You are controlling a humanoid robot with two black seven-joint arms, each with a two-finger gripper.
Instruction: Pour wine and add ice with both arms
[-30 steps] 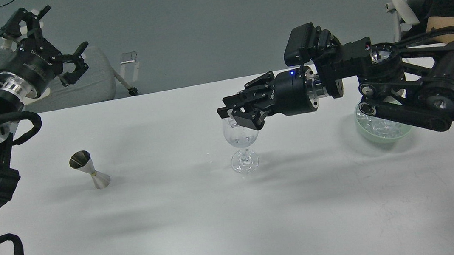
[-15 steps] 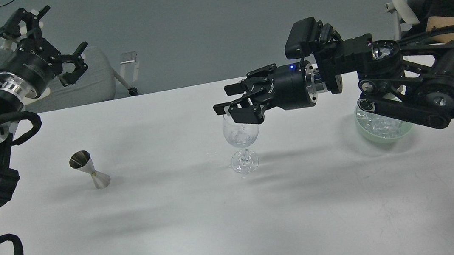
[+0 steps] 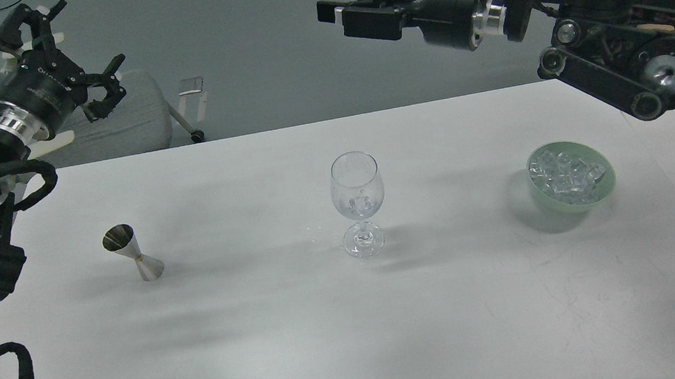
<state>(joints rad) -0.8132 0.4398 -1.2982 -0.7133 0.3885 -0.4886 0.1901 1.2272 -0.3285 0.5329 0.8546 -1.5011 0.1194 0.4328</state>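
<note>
The broad white table (image 3: 304, 346) carries everything, spread in a row so each of my arms has its own side. My two bulky black arms are raised clear of it: my left gripper (image 3: 72, 67) hangs up at the far left edge with its fingers splayed and holding nothing, and my right gripper (image 3: 349, 13) is stretched high beyond the table, fingers parted and empty as far as I can see. The pale green bowl (image 3: 606, 189) sits on the right, within my right arm's reach, heaped with small clear ice cubes (image 3: 568, 176). The clear stemmed wine glass (image 3: 359, 203) stands upright in the middle, between both arms; something glassy lies low in its bowl, probably ice. The small steel double-cone jigger (image 3: 134, 254) leans on the left, near my left arm, likely for the pouring
</note>
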